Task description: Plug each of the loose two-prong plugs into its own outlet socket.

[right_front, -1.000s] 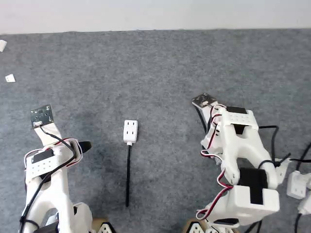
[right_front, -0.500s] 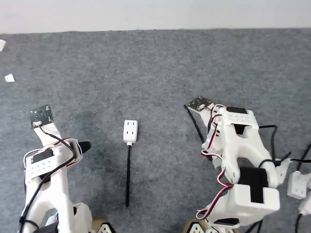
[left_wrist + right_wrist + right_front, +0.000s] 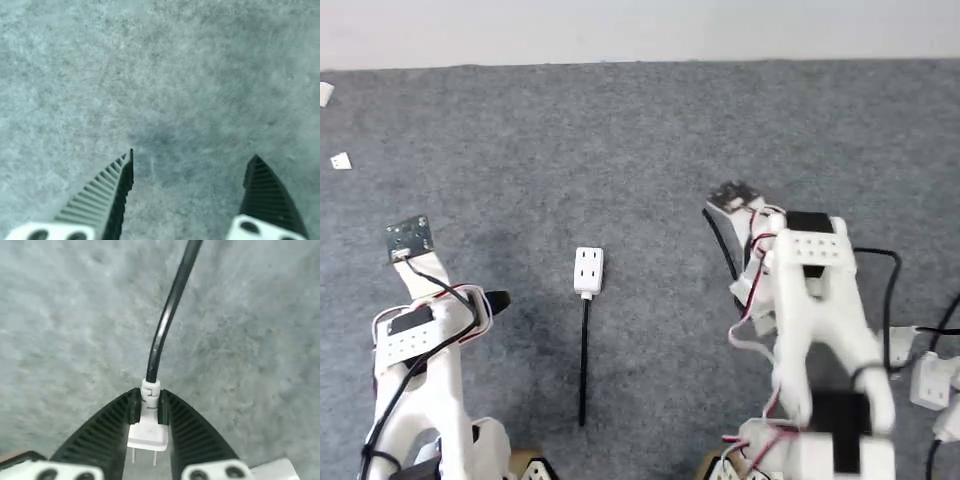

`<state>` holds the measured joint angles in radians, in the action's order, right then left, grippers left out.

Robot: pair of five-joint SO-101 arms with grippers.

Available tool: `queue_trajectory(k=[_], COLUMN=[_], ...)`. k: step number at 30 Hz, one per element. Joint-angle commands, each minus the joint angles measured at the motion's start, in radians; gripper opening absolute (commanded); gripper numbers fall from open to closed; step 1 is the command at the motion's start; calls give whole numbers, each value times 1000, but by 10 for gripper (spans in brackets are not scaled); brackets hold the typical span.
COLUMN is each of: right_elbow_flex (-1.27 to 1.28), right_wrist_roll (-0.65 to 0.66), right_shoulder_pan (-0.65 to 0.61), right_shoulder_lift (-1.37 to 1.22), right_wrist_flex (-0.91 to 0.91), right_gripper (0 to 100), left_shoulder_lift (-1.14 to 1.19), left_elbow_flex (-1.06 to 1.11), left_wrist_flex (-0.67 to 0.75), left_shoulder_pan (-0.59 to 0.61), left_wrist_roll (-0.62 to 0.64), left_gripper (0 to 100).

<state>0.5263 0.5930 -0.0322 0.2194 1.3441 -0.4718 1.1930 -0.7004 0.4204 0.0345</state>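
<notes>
Raising of the right tool [image 3: 149,399], clamped on a plug [image 3: 148,434], is seen.
The outlet socket [image 3: 588,271] is not yet approached; the left tool [image 3: 192,156] is held apart.

Left arm [image 3: 418,372]: white plastic links, blocky, with a black motor block.
Right arm [image 3: 817,300]: same white shell, black motor faces.
Wiring [image 3: 752,310]: thin red, white and black leads looping along both arms.
Camera board [image 3: 410,238]: small grey circuit square at each wrist.
Left gripper [image 3: 193,155]: black tapered ribbed fingers [image 3: 107,187], white bases with round holes.
Right gripper [image 3: 148,392]: matching black ribbed fingers.
</notes>
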Motion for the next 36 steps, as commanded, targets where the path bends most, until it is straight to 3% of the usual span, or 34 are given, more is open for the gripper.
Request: queue_trajectory(k=[1,6,11,14,20,31,36], right_elbow_flex=[-58,-57,-55,-14,158,278,311], right_wrist_roll=[-94,-209,-301,-358,-367,-416,-417], right_shoulder_pan=[-120,-344,-542,-634,-713,-753,-753], right_shoulder_lift=[257,481,544,522,496,489,490], right_wrist_flex=[85,137,113,50,-157,-320,-344], right_gripper=[9,9,9,9,9,9,9], left_shoulder_lift=[74,256,324,324,324,322,322], left_elbow_flex=[-50,-189,-249,-252,-274,-252,-252], left_wrist_flex=[20,-127,-295,-299,-301,-351,-359], left_shoulder_pan=[-25,-74,-157,-196,-236,-301,-348], left_wrist_roll=[-2,-21,-359,-381,-269,-540,-585], left_gripper=[333,333,333,333,334,332,333])
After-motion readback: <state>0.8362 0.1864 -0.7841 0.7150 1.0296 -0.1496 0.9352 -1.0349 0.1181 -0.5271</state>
